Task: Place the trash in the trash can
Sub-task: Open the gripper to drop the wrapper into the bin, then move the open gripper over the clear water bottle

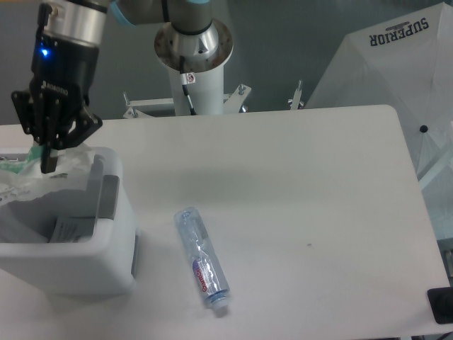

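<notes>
Wrapper [28, 180] over the trash can [78, 262], apparently pinched by the end effector [48, 159] (bottle [202, 258] on table [297, 198]).

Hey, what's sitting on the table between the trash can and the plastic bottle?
Nothing: the camera view shows only bare white table between the trash can and the bottle.

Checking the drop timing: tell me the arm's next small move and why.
Probably open the gripper. It holds the wrapper over the trash can, so letting go should drop it inside. The bottle lies on the table, untouched.
</notes>
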Tool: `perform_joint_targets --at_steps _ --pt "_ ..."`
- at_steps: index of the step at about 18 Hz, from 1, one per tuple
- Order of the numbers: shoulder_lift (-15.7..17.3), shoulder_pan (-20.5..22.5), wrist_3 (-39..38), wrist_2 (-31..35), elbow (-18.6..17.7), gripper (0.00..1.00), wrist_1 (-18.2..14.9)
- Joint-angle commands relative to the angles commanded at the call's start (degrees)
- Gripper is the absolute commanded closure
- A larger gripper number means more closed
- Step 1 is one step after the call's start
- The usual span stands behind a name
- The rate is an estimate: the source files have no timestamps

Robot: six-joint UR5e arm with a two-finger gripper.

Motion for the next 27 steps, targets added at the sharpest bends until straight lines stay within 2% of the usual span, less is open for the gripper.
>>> perform_joint_targets --at_steps 1,2,3,5,8,10,14,20,24,27 --pt "-0.1 0.0 -0.5 0.1 -0.3 0.51 0.0" --pt "-0.1 0.0 -0.5 0.2 -0.4 0.34 0.0" --pt "-0.2 0.0 -0.5 0.2 -0.7 0.09 0.0" --pt "0.2 0.1 -1.0 0.3 -0.9 0.02 0.0" --pt "0.8 0.3 -7.0 0.0 -0.4 0.01 0.1" --pt "0.7 1.1 -10.4 -0.1 1.4 0.01 0.1" --pt "-0.3 9.9 -20.4 -0.3 2.3 0.00 0.1" --pt "-8.2 18.8 -24.1 0.4 3.3 0.00 -0.3" --pt "-16.0 19.0 -24.3 6.5 3.9 0.00 -0.6" --pt "-21.7 18.8 -24.4 8.0 6.4 0.00 -1.5"
